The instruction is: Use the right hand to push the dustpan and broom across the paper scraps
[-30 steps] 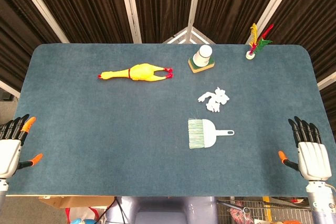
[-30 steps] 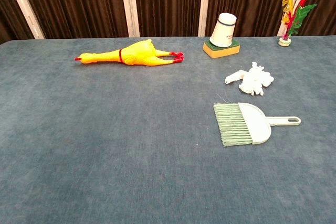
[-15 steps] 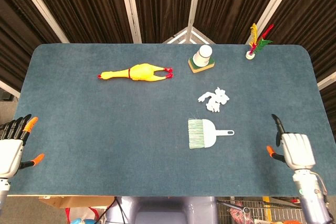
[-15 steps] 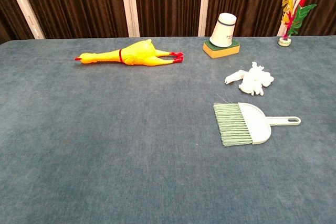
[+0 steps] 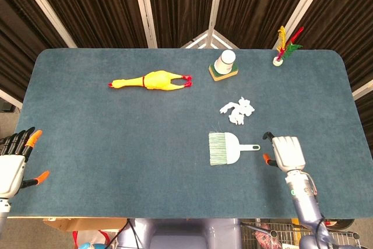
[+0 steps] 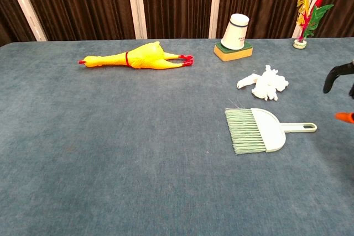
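One dustpan and broom (image 5: 224, 147), one heap of paper scraps (image 5: 238, 111); right hand (image 5: 287, 152) near the handle, fingers released, left hand (image 5: 11, 164) likewise.

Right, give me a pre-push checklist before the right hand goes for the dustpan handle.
1. Right hand near the handle, not touching: ok.
2. Right hand holds nothing: ok.
3. Dustpan and broom flat on the table, handle toward the right hand: ok.
4. Paper scraps lie just beyond the dustpan, apart from it: ok.
5. Cup on sponge lies farther behind the scraps: ok.
6. Left hand stays at the table's left edge: ok.
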Controlling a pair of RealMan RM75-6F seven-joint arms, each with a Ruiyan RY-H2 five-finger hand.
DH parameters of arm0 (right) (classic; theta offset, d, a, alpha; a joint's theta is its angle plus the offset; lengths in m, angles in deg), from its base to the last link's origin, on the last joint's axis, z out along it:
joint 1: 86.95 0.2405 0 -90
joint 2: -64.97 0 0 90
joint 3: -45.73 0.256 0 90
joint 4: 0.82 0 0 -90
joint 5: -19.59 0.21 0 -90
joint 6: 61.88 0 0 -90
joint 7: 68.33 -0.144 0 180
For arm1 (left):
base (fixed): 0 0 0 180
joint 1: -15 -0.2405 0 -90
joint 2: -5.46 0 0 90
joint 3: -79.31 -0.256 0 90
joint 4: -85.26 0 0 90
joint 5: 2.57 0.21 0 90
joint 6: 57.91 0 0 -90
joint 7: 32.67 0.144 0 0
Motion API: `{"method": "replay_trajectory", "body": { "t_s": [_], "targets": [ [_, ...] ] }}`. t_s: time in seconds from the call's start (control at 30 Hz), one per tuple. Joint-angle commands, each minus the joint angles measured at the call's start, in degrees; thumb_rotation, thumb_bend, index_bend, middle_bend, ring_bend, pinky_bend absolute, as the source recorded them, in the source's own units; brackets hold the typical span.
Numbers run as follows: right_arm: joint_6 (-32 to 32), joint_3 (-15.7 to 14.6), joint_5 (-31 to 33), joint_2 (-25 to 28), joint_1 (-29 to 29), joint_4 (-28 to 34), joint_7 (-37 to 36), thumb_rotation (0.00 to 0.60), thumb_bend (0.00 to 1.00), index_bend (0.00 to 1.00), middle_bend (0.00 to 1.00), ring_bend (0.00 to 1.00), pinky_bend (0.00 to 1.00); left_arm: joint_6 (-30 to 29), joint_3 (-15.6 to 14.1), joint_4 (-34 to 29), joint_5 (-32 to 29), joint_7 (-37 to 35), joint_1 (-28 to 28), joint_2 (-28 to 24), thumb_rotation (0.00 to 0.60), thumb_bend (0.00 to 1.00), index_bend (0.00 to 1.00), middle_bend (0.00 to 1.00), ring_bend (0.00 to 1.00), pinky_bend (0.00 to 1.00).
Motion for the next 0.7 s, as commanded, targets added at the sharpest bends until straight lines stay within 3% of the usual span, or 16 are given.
{"method": "replay_trajectory", "body": {
  "t_s": [0.03, 0.7],
  "targets": [
    [-1.07, 0.51, 2.57, -3.06, 1.81, -2.48, 2.53, 0.600, 0.28, 0.42, 0.95, 0.96, 0.83, 0.16, -0.01, 0.08, -0.02, -0.29, 0.08, -0.09, 0.600, 0.00, 0.00, 0.00, 0.00, 0.00],
    [-3.24, -0.38, 8.43, -10.83, 4.11, -11.62, 2.77, 0.600, 0.28, 0.44, 0.95, 0.96, 0.83, 0.53, -0.15, -0.11, -0.11, -0.44, 0.21, -0.22, 0.600, 0.00, 0.00, 0.00, 0.00, 0.00]
  ]
}}
